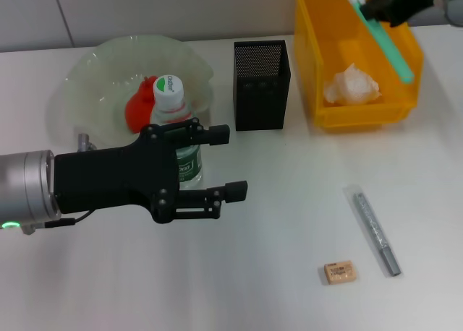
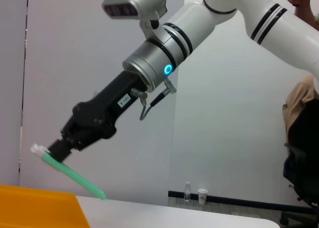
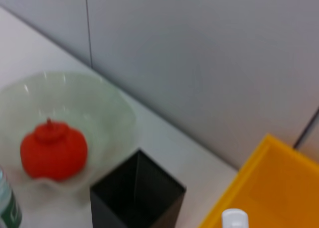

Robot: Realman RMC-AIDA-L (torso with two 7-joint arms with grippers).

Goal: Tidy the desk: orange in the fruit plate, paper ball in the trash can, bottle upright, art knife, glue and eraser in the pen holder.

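My right gripper [image 1: 376, 7] is shut on the green glue [image 1: 387, 48], which hangs slanted over the yellow trash can [image 1: 311, 71]; the paper ball [image 1: 351, 85] lies inside the can. The left wrist view shows the same hold, the right gripper [image 2: 59, 147] gripping the glue [image 2: 75, 175] near its pale end. The orange [image 1: 139, 105] rests in the fruit plate [image 1: 94, 71]. The bottle [image 1: 172, 103] stands upright at the plate's front rim, its lower half hidden behind my open left gripper [image 1: 230, 163]. The pen holder [image 1: 262, 85] stands mid-table. The grey art knife [image 1: 375, 230] and tan eraser [image 1: 339, 272] lie front right.
The right wrist view looks down on the orange [image 3: 53, 149], the fruit plate [image 3: 107, 113], the pen holder [image 3: 137, 195] and a corner of the trash can [image 3: 271, 183]. A wall runs along the table's far edge. A small grey connector on my left arm shows by the plate.
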